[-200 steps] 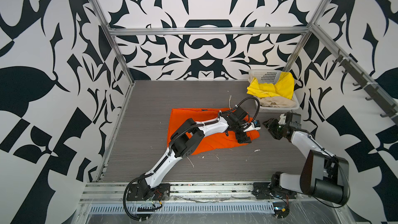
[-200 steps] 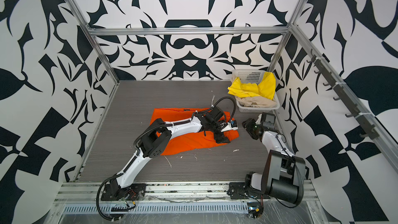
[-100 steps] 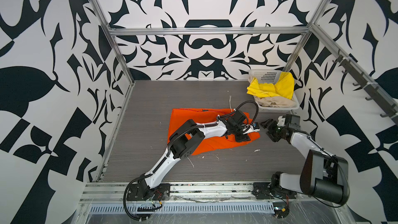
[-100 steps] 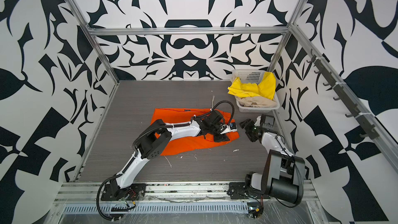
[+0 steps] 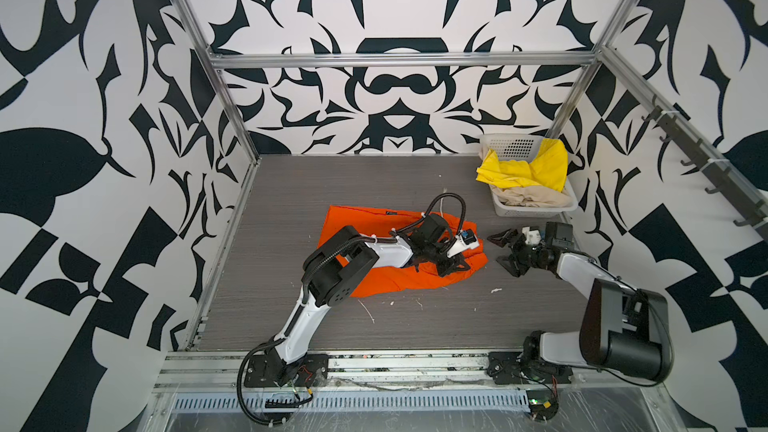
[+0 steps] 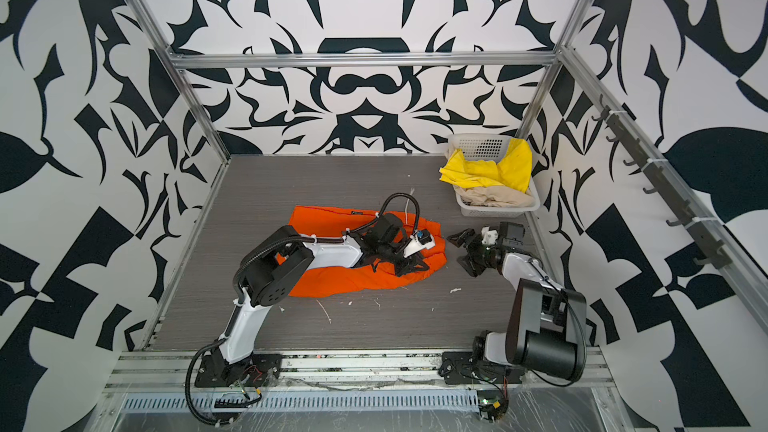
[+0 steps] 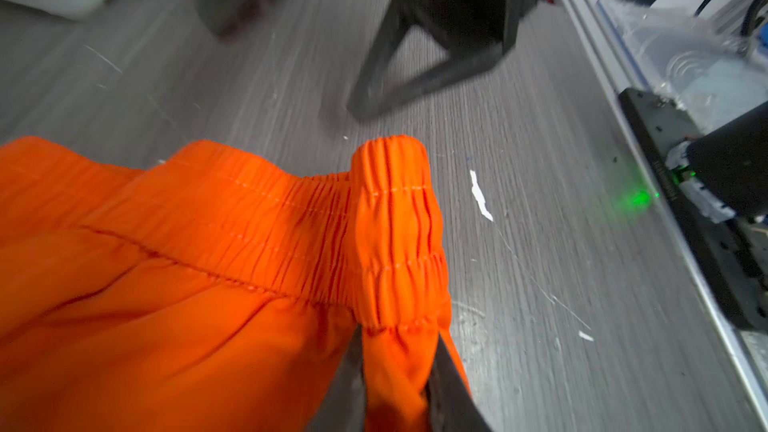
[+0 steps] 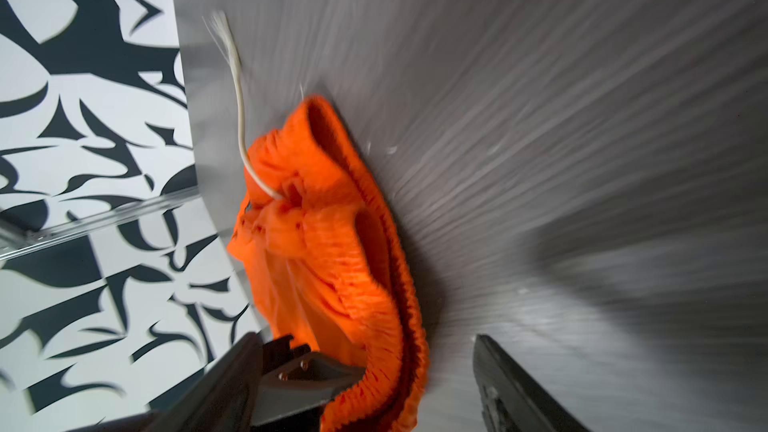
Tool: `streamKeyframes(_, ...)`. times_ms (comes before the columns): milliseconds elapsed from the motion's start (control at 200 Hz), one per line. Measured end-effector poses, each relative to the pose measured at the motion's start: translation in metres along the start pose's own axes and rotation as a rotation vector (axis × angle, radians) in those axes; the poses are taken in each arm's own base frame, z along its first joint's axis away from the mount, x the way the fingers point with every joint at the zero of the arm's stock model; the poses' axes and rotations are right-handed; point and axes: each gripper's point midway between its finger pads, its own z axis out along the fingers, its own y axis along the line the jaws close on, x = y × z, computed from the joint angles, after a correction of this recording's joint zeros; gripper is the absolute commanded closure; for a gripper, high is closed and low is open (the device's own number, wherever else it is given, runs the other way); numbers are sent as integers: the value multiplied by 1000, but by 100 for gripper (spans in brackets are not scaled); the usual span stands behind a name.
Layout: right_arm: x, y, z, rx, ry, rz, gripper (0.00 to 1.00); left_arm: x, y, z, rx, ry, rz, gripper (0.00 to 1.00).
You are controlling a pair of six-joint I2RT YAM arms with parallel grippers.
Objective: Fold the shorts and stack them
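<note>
1. Your left hand point(image 5: 453, 266) is pinched narrow on a bunched fold of the orange shorts point(image 5: 386, 280) at the elastic waistband point(image 7: 390, 218). In the left wrist view the cloth rises from between its two dark fingers point(image 7: 453, 392).
2. Your right hand point(image 5: 502, 249) stands wide, with its jaws spread, low over the worktop point(image 5: 332, 184) and just beside that same waistband end. The right wrist view is blurred, so you cannot tell whether a finger touches the cloth.
3. The orange shorts lie spread across the middle of the worktop, partly under the left arm. A white drawstring point(image 8: 237, 89) trails from the waistband onto the bare surface.
4. The yellow shorts point(image 5: 523, 170) and beige shorts point(image 5: 536, 198) sit crumpled in the white basket point(image 5: 536, 213) at the far right corner. The yellow pair is on top and hangs over the rim.
</note>
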Motion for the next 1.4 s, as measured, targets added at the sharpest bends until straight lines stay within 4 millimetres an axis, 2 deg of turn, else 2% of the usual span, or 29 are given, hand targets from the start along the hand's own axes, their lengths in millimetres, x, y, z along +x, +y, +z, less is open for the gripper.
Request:
streamKeyframes(235, 31, 15, 31, -38, 135, 11, 16, -18, 0, -12, 8, -65, -3, 79)
streamKeyframes(290, 36, 17, 39, -42, 156, 10, 24, -19, -1, -12, 13, -69, -4, 76)
streamKeyframes(360, 40, 18, 48, -44, 176, 5, 43, -21, -2, -13, 15, -74, -3, 60)
streamKeyframes(415, 42, 17, 51, -38, 185, 16, 63, -22, -2, -15, 10, -75, -19, 47)
streamKeyframes(440, 42, 17, 52, -37, 183, 4, 72, -23, -2, -16, 6, -78, -18, 44)
streamKeyframes(505, 42, 14, 50, -13, 177, -11, 84, -27, -1, -24, -14, -85, -30, 39)
streamKeyframes(620, 39, 17, 39, 46, 158, -80, 94, -39, 4, -45, -70, -110, -61, 39)
streamKeyframes(785, 31, 49, 13, 80, 103, -262, 98, -45, 30, -80, -197, -123, -105, 41)
streamKeyframes(905, 24, 72, -4, 104, 79, -374, 98, -25, 49, -87, -274, -60, -154, 42)
streamKeyframes(1155, 11, 102, -34, 196, 47, -528, 98, 30, 56, -82, -344, 116, -226, 43)
streamKeyframes(1285, 1, 123, -50, 229, 18, -599, 98, 68, 60, -83, -397, 252, -254, 42)
streamKeyframes(1400, -8, 137, -61, 267, -3, -652, 99, 71, 66, -87, -435, 283, -239, 39)
